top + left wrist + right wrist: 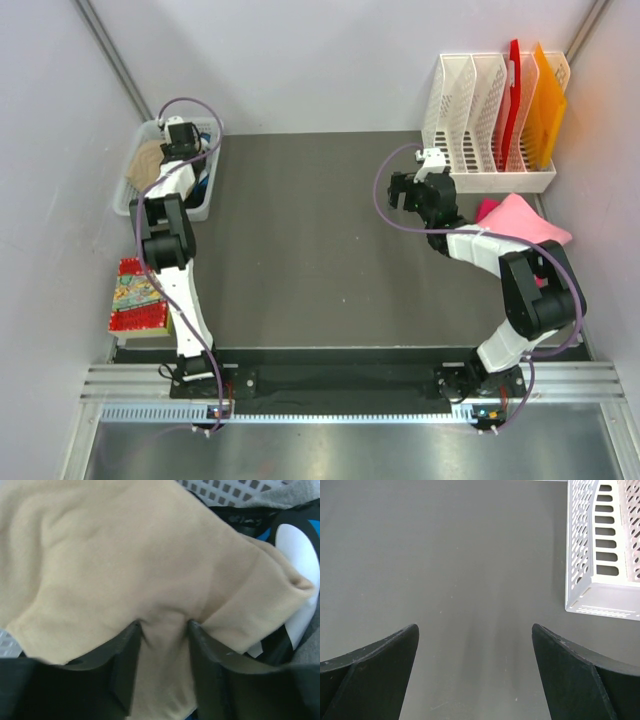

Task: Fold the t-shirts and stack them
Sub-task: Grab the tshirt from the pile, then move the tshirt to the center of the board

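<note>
The tan t-shirt (125, 555) lies bunched in the white mesh basket (203, 200) at the back left; in the top view it shows as a tan heap (147, 162). My left gripper (162, 625) reaches down into the basket, and a fold of the tan cloth fills the gap between its fingers (127, 655), puckering at the tips. The pink t-shirt (522, 220) lies crumpled at the right edge of the dark mat, partly under my right arm. My right gripper (408, 192) hovers open over bare mat (470, 555), with nothing between its fingertips (395, 650).
A white slotted file rack (490, 175) stands at the back right and holds a red sheet (513, 90) and an orange sheet (548, 100); its corner shows in the right wrist view (600, 595). A black, blue and white item (300, 545) lies under the tan cloth. A colourful box (140, 295) sits left of the mat.
</note>
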You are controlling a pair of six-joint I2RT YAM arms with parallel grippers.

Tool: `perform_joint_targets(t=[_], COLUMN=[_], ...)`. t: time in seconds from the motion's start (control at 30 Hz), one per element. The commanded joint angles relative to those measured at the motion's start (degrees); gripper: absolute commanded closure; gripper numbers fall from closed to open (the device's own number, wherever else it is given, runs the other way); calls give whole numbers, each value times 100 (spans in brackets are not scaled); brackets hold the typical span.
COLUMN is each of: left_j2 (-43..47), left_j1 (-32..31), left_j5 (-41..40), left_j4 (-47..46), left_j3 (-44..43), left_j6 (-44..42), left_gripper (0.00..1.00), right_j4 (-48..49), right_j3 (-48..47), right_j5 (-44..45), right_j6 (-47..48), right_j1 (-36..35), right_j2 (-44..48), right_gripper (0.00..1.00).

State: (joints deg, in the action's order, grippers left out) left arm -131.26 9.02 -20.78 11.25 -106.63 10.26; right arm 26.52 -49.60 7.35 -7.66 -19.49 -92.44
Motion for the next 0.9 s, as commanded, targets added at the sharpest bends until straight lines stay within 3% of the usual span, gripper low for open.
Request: perform_joint_targets(t=[0.0, 0.1, 0.2, 0.33, 0.57, 0.87], left_j2=[-382, -357, -120, 626, 2716, 3835], left_j1=[-31, -31, -23, -67, -58, -58], left_j5=[267, 267, 284, 285, 355, 303], left_j4=[185, 282, 334, 54, -878, -738], left_j3=[-103, -139, -34, 519, 1881, 1795], left_j6=[-103, -86, -59, -51, -130, -174], left_gripper=[74, 91, 100, 100, 100, 100], right_j4=[134, 143, 151, 134, 2, -51], right_j3=[-287, -278, -278, -322, -462, -471], right_j5=[-94, -103, -129, -234, -445, -595], right_j6=[19, 10, 10, 10, 133, 212], right_j1=[-29, -29, -29, -38, -134, -196], right_j2=[-37, -19, -28, -72, -221, -239], right_gripper=[6, 6, 6, 6, 7, 7])
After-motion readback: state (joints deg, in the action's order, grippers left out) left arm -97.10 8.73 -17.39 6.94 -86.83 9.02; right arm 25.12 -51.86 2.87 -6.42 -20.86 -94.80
